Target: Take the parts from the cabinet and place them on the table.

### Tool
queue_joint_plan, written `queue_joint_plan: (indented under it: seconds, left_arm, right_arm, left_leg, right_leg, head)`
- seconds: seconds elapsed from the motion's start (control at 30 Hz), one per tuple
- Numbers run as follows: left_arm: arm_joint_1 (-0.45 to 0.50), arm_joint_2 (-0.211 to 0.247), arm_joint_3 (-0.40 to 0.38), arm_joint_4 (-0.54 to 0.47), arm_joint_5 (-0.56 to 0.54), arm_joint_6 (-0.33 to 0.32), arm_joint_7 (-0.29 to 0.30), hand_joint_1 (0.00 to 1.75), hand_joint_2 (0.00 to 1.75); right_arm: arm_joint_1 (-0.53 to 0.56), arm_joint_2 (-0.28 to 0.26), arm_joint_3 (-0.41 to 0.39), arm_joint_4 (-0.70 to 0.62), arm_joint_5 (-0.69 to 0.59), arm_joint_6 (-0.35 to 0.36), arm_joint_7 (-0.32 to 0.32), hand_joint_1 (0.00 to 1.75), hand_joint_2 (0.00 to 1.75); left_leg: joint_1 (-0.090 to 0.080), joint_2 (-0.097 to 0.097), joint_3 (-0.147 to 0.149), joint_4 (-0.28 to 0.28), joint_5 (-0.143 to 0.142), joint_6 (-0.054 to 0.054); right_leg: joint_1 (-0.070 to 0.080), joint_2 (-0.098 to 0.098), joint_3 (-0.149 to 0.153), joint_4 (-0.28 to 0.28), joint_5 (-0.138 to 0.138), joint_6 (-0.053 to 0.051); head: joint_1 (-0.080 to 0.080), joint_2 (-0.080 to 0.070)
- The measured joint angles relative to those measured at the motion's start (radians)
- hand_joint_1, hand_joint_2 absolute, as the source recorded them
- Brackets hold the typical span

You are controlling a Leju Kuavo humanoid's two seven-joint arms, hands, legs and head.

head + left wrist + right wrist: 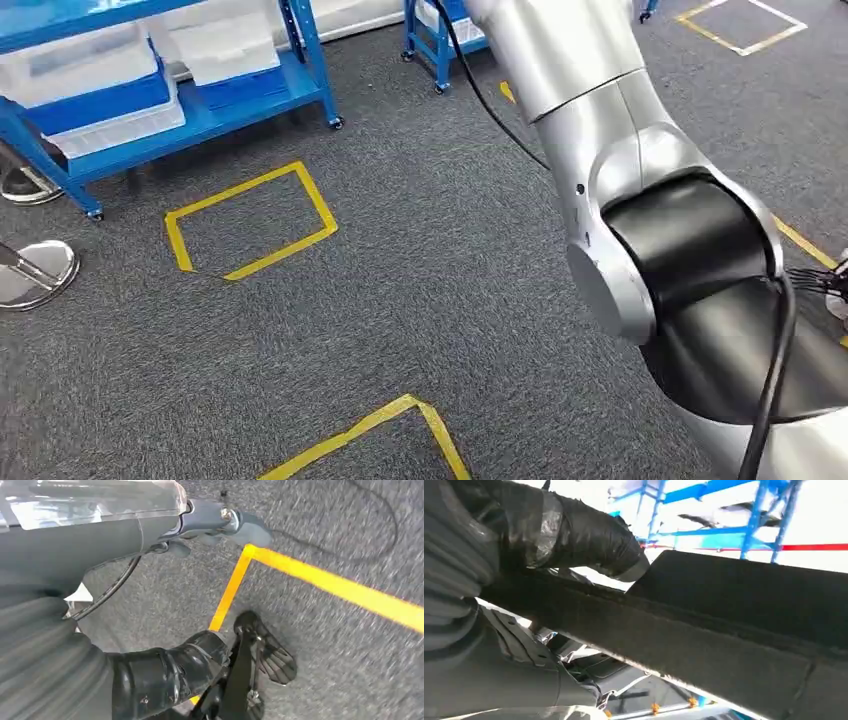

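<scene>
Presently held item: dark flat panel (734, 610), taken to be one of the task's parts. It lies in the right hand (499, 580), with a black-wrapped finger (584, 535) on its upper face and the grey body of the hand under it; this reads as a grip, though the contact on the underside is hidden. The panel's long axis runs away from the palm, across the wrist view.

Right arm (640, 200): silver, raised across the head view.

Left hand (100, 630): grey fingers (240, 522) and black-wrapped thumb (165, 675) stand wide apart, with carpet and tape showing between them and nothing held. A clear plastic sheet (100, 500) lies along the arm by the fingers; its nature cannot be told.

Cabinet: blue shelf rack (300, 60) holding white and blue bins (100, 90), well apart from the robot.

Floor: grey carpet (450, 300) with yellow tape rectangles (250, 220).

Key relation for the set-down: the part is already at the right hand, so that arm serves.

Labels and writing: none legible on the bins, rack or panel.
</scene>
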Motion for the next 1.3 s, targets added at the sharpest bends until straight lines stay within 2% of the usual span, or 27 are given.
queue_joint_plan:
  seconds: [0.07, 0.1, 0.17, 0.2, 0.23, 0.27, 0.37, 0.4, 0.43, 0.47, 0.5, 0.57, 0.6, 0.67, 0.7, 0.73, 0.77, 0.87, 0.9, 0.97, 1.0, 1.03, 1.17, 1.2, 1.23, 1.27, 1.3]
  left_arm:
    - [0.000, 0.002, 0.000, 0.004, 0.000, 0.000, 0.000, 0.00, 1.75]
    - [-0.001, 0.003, 0.000, 0.006, 0.000, 0.000, -0.002, 0.00, 1.75]
    - [0.000, 0.005, 0.000, 0.009, -0.001, 0.000, -0.005, 0.00, 1.75]
    - [-0.001, 0.005, 0.000, 0.010, -0.001, 0.000, -0.007, 0.00, 1.75]
    - [0.002, 0.010, 0.000, 0.011, -0.001, -0.001, -0.008, 0.00, 1.75]
    - [0.002, 0.010, 0.000, 0.015, -0.001, -0.003, -0.008, 0.00, 1.75]
    - [-0.004, 0.012, 0.000, 0.015, -0.003, -0.003, -0.010, 0.00, 1.75]
    - [-0.004, 0.010, -0.001, 0.017, -0.003, -0.003, -0.013, 0.00, 1.75]
    - [-0.004, 0.012, -0.001, 0.019, -0.003, -0.005, -0.014, 0.00, 1.75]
    - [-0.003, 0.013, -0.001, 0.019, -0.004, -0.007, -0.014, 0.00, 1.75]
    - [-0.002, 0.013, -0.001, 0.019, -0.005, -0.010, -0.014, 0.00, 1.75]
    - [-0.001, 0.014, -0.001, 0.019, -0.008, -0.018, -0.014, 0.00, 1.75]
    - [-0.003, 0.014, -0.001, 0.019, -0.010, -0.018, -0.010, 0.00, 1.75]
    - [-0.004, 0.013, -0.002, 0.019, -0.013, -0.019, -0.008, 0.00, 1.75]
    - [-0.004, 0.012, -0.002, 0.019, -0.014, -0.021, -0.009, 0.00, 1.75]
    - [-0.003, 0.011, -0.002, 0.019, -0.016, -0.022, -0.010, 0.00, 1.75]
    - [-0.003, 0.010, -0.002, 0.019, -0.016, -0.022, -0.010, 0.00, 1.75]
    - [-0.006, 0.010, -0.003, 0.019, -0.021, -0.020, -0.008, 0.00, 1.75]
    - [-0.006, 0.010, -0.003, 0.019, -0.022, -0.019, -0.007, 0.00, 1.75]
    - [-0.004, 0.010, -0.003, 0.019, -0.022, -0.018, -0.007, 0.00, 1.75]
    - [-0.002, 0.009, -0.003, 0.019, -0.022, -0.018, -0.007, 0.00, 1.75]
    - [-0.001, 0.009, -0.003, 0.019, -0.022, -0.018, -0.007, 0.00, 1.75]
    - [-0.001, 0.009, -0.003, 0.019, -0.022, -0.018, -0.006, 0.00, 1.75]
    - [0.002, 0.008, -0.003, 0.019, -0.022, -0.018, -0.006, 0.00, 1.75]
    - [0.001, 0.008, -0.003, 0.019, -0.022, -0.017, -0.006, 0.00, 1.75]
    - [0.001, 0.008, -0.003, 0.019, -0.022, -0.017, -0.006, 0.00, 1.75]
    - [0.007, 0.010, -0.003, 0.019, -0.022, -0.017, -0.005, 0.00, 1.75]
  right_arm:
    - [0.003, 0.001, 0.000, -0.002, 0.000, 0.003, -0.002, 1.75, 1.75]
    - [0.003, 0.001, 0.000, -0.002, 0.000, 0.005, -0.003, 1.75, 1.75]
    - [0.003, 0.001, 0.000, -0.002, 0.000, 0.007, -0.008, 1.75, 1.75]
    - [0.003, 0.002, 0.000, -0.004, 0.000, 0.009, -0.015, 1.75, 1.75]
    - [0.003, 0.002, 0.000, -0.011, -0.001, 0.013, -0.018, 1.75, 1.75]
    - [0.002, 0.004, 0.000, -0.020, -0.002, 0.017, -0.018, 1.75, 1.75]
    - [0.005, 0.005, 0.000, -0.035, -0.008, 0.019, -0.028, 1.75, 1.75]
    - [0.007, 0.005, 0.000, -0.037, -0.010, 0.019, -0.037, 1.75, 1.75]
    - [0.008, 0.005, 0.000, -0.045, -0.017, 0.021, -0.038, 1.75, 1.75]
    - [0.008, 0.005, 0.000, -0.052, -0.027, 0.026, -0.038, 1.75, 1.75]
    - [0.009, 0.006, 0.000, -0.067, -0.037, 0.033, -0.038, 1.75, 1.75]
    - [0.017, 0.010, 0.004, -0.094, -0.053, 0.049, -0.041, 1.75, 1.75]
    - [0.018, 0.010, 0.010, -0.103, -0.057, 0.052, -0.044, 1.75, 1.75]
    - [0.020, 0.011, 0.013, -0.114, -0.062, 0.053, -0.055, 1.75, 1.75]
    - [0.020, 0.014, 0.016, -0.127, -0.064, 0.053, -0.055, 1.75, 1.75]
    - [0.020, 0.016, 0.019, -0.142, -0.071, 0.053, -0.053, 1.75, 1.75]
    - [0.020, 0.018, 0.019, -0.155, -0.079, 0.053, -0.050, 1.75, 1.75]
    - [0.022, 0.022, 0.020, -0.174, -0.110, 0.053, -0.055, 1.75, 1.75]
    - [0.025, 0.022, 0.020, -0.179, -0.118, 0.052, -0.056, 1.75, 1.75]
    - [0.028, 0.024, 0.020, -0.191, -0.126, 0.051, -0.056, 1.75, 1.75]
    - [0.030, 0.027, 0.020, -0.196, -0.127, 0.051, -0.055, 1.75, 1.75]
    - [0.031, 0.027, 0.020, -0.197, -0.127, 0.051, -0.056, 1.75, 1.75]
    - [0.032, 0.027, 0.020, -0.197, -0.127, 0.051, -0.056, 1.75, 1.75]
    - [0.042, 0.027, 0.020, -0.198, -0.129, 0.051, -0.056, 1.75, 1.75]
    - [0.050, 0.029, 0.020, -0.201, -0.129, 0.051, -0.056, 1.75, 1.75]
    - [0.050, 0.029, 0.020, -0.203, -0.129, 0.051, -0.056, 1.75, 1.75]
    - [0.047, 0.029, 0.020, -0.206, -0.129, 0.051, -0.056, 1.75, 1.75]
  left_leg:
    - [0.000, -0.010, -0.053, 0.112, -0.030, 0.000]
    - [-0.001, -0.011, -0.054, 0.110, -0.016, 0.002]
    - [-0.001, -0.021, -0.004, -0.011, 0.070, 0.012]
    - [-0.001, -0.040, 0.031, -0.094, 0.116, 0.019]
    - [0.003, -0.108, 0.057, -0.153, 0.121, 0.029]
    - [0.003, -0.113, 0.061, -0.167, 0.128, 0.029]
    - [-0.007, -0.082, 0.064, -0.175, 0.125, 0.034]
    - [0.008, -0.060, 0.074, -0.203, 0.137, 0.041]
    - [0.004, -0.041, 0.081, -0.212, 0.145, 0.043]
    - [0.003, -0.030, 0.082, -0.219, 0.149, 0.051]
    - [0.001, -0.017, 0.079, -0.219, 0.149, 0.051]
    - [0.001, 0.015, 0.076, -0.214, 0.146, 0.052]
    - [0.001, 0.028, 0.076, -0.213, 0.145, 0.052]
    - [0.001, 0.052, 0.076, -0.207, 0.141, 0.049]
    - [0.001, 0.063, 0.076, -0.202, 0.137, 0.046]
    - [0.000, 0.074, 0.076, -0.197, 0.132, 0.040]
    - [-0.009, 0.083, 0.072, -0.190, 0.127, 0.032]
    - [-0.008, 0.113, 0.080, -0.196, 0.128, 0.019]
    - [-0.007, 0.120, 0.082, -0.197, 0.125, 0.013]
    - [0.003, 0.018, 0.058, -0.137, 0.068, 0.007]
    - [0.003, -0.002, 0.027, -0.066, 0.028, 0.006]
    - [0.003, -0.006, 0.012, -0.031, 0.012, 0.005]
    - [0.003, -0.008, 0.003, -0.011, 0.003, 0.004]
    - [0.003, -0.011, -0.055, 0.112, -0.028, 0.001]
    - [0.004, -0.027, 0.015, -0.065, 0.099, 0.009]
    - [0.005, -0.049, 0.041, -0.129, 0.131, 0.012]
    - [0.010, -0.109, 0.063, -0.167, 0.123, 0.016]
  right_leg:
    - [0.004, 0.028, -0.003, 0.003, 0.001, 0.000]
    - [0.006, 0.043, -0.003, 0.006, 0.001, 0.000]
    - [0.008, 0.072, -0.003, 0.012, 0.000, 0.000]
    - [0.009, 0.083, -0.003, 0.013, 0.000, 0.001]
    - [0.004, 0.094, -0.006, 0.013, 0.001, 0.002]
    - [0.006, 0.109, -0.014, 0.015, 0.005, 0.010]
    - [-0.010, 0.145, -0.026, 0.003, 0.023, 0.036]
    - [0.000, 0.154, -0.028, 0.000, 0.025, 0.043]
    - [0.007, 0.093, -0.031, 0.009, 0.014, 0.043]
    - [0.008, 0.026, -0.053, 0.054, -0.025, 0.044]
    - [0.001, 0.001, -0.086, 0.125, -0.063, 0.048]
    - [-0.003, -0.013, -0.146, 0.263, -0.116, 0.054]
    - [-0.006, -0.014, -0.148, 0.277, -0.111, 0.056]
    - [-0.007, -0.024, -0.084, 0.179, -0.054, 0.056]
    - [-0.005, -0.043, -0.029, 0.089, -0.020, 0.052]
    - [0.001, -0.086, 0.014, 0.013, -0.013, 0.045]
    - [0.015, -0.101, 0.016, 0.002, -0.017, 0.038]
    - [0.019, -0.057, 0.008, 0.002, -0.012, 0.028]
    - [0.010, -0.044, 0.012, -0.009, -0.005, 0.018]
    - [0.003, -0.027, 0.014, -0.017, 0.004, 0.008]
    - [0.003, -0.016, 0.012, -0.017, 0.004, 0.006]
    - [0.003, -0.010, 0.011, -0.017, 0.005, 0.005]
    - [0.003, -0.007, 0.011, -0.017, 0.005, 0.005]
    - [0.007, 0.022, 0.009, -0.012, 0.005, 0.005]
    - [0.006, 0.068, 0.009, -0.004, 0.004, 0.007]
    - [0.006, 0.077, 0.009, -0.001, 0.003, 0.008]
    - [0.006, 0.090, 0.001, 0.000, 0.004, 0.013]
  head:
    - [0.000, 0.000]
    - [0.000, 0.000]
    - [0.000, 0.000]
    - [0.000, 0.000]
    - [0.002, 0.000]
    - [0.000, 0.000]
    - [0.000, 0.000]
    - [0.000, 0.000]
    - [0.002, 0.000]
    - [0.003, 0.000]
    - [0.003, 0.000]
    - [0.003, 0.000]
    - [0.003, 0.000]
    - [0.003, 0.000]
    - [0.003, 0.000]
    - [0.003, 0.000]
    - [0.003, 0.000]
    - [0.003, 0.000]
    - [0.002, 0.000]
    - [0.002, 0.000]
    - [0.002, 0.000]
    - [0.002, 0.000]
    - [0.002, 0.000]
    - [0.002, 0.000]
    - [0.002, 0.000]
    - [0.002, 0.000]
    - [0.003, 0.000]
